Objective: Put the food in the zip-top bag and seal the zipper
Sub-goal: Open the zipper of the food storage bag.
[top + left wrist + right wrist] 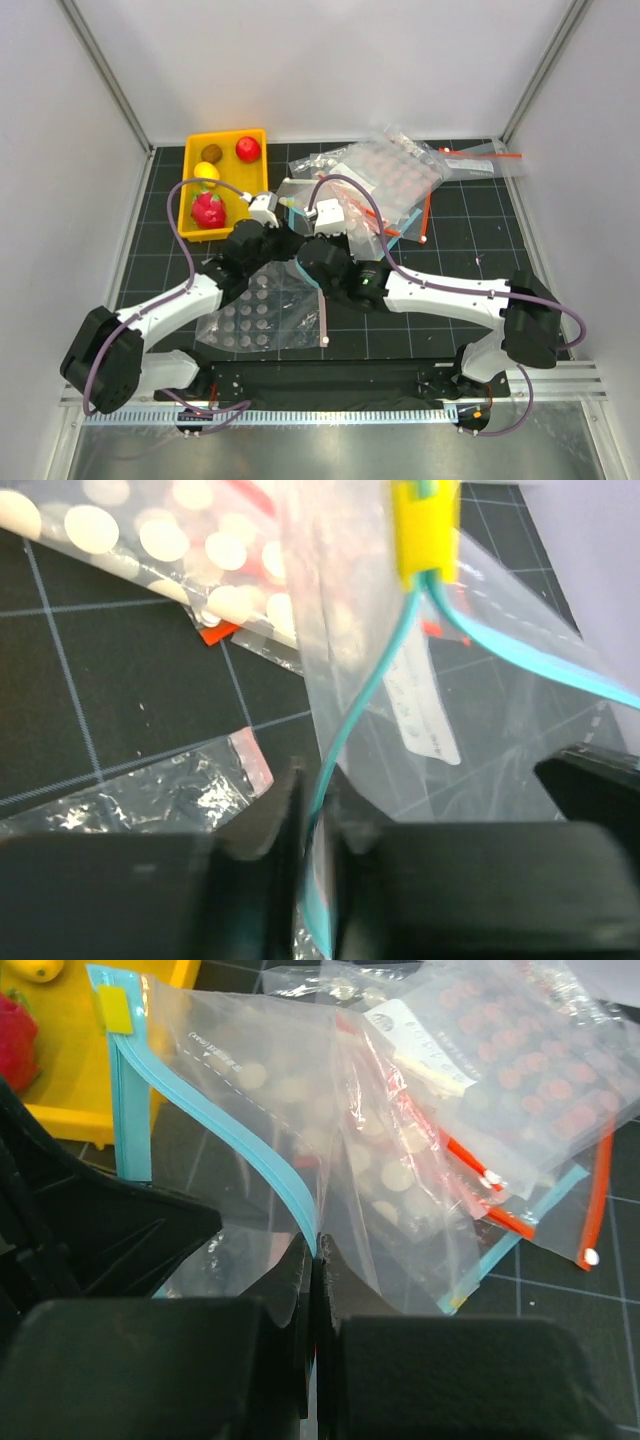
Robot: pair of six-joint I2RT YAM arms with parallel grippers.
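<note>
Zip-top bag (230, 1080) was held mid-table between both arms, just beside the yellow tray (225, 134) containing the food (208, 211). Left gripper (318, 800) and right gripper (317, 1250) each had jaws clamped on its zipper (255, 1155).

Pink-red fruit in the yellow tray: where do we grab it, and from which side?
Grip the pink-red fruit across its round red body, not the green leaves, coming straight down from above. It lies at the near end of the yellow tray, whose walls would likely block a side approach. The lemon sits close beyond it, so keep the jaws clear of that.
</note>
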